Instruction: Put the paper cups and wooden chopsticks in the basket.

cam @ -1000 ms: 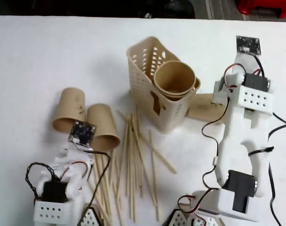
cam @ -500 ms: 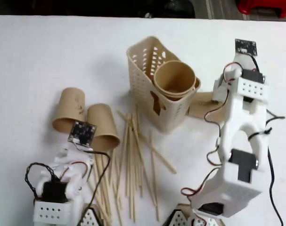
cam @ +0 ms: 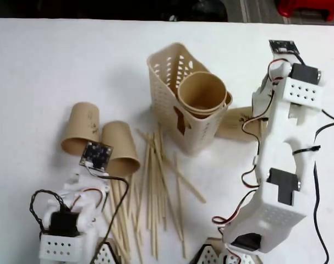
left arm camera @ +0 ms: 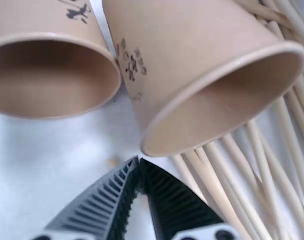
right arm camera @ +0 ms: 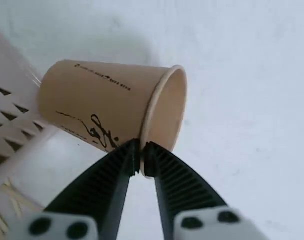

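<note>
The basket [cam: 178, 102] stands upright mid-table [cam: 56, 55], well short of the far edge, with stacked cups [cam: 203, 92] in its near corner. Just beside the basket, on the right arm's side, a fallen cup [right arm camera: 109, 107] lies touching its wall; the right gripper [right arm camera: 140, 150] is pinched closed on that cup's rim. Chopsticks [cam: 155, 187] fan out in front of the basket. Well apart on the other side lie an outer cup [cam: 81, 127] and an inner cup [cam: 121, 147]; the left gripper [left arm camera: 139, 162], closed and holding nothing, sits just beside the inner cup's rim.

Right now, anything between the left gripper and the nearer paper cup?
Nothing. In the left wrist view only a sliver of bare table separates the left gripper from the rim of the paper cup.
</note>
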Controlling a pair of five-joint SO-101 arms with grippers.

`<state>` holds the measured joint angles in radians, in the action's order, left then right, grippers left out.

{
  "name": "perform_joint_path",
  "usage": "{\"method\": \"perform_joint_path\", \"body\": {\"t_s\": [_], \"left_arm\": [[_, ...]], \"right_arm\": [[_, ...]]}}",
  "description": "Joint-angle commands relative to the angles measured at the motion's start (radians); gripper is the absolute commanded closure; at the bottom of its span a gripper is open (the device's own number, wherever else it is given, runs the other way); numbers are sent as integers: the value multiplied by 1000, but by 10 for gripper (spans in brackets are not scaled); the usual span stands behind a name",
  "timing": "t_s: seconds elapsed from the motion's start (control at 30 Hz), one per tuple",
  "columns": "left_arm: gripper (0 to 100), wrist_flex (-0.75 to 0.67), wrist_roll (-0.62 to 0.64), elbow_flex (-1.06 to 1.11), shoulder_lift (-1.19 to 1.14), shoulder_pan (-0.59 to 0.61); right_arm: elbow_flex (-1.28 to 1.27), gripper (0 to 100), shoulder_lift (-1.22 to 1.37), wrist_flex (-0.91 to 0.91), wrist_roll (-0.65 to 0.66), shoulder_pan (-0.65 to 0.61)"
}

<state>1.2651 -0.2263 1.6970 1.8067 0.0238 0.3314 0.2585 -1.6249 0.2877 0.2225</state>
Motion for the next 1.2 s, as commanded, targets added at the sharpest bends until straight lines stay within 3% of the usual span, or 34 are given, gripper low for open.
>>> {"method": "perform_joint_path", "body": {"t_s": [0.0,0.23,0.9,1.17], "left_arm": [[976,-9,-8,-5,8,7],[976,-9,-8,-5,8,7],[976,-9,-5,-5,8,7],[976,-9,-5,-5,8,7]], "right_arm": [[103,979,-4,-71,60,-2],[150,979,-19,-91,137,41],[-190,978,-13,-19,253,-5],[-183,979,-130,-22,288,2]]}}
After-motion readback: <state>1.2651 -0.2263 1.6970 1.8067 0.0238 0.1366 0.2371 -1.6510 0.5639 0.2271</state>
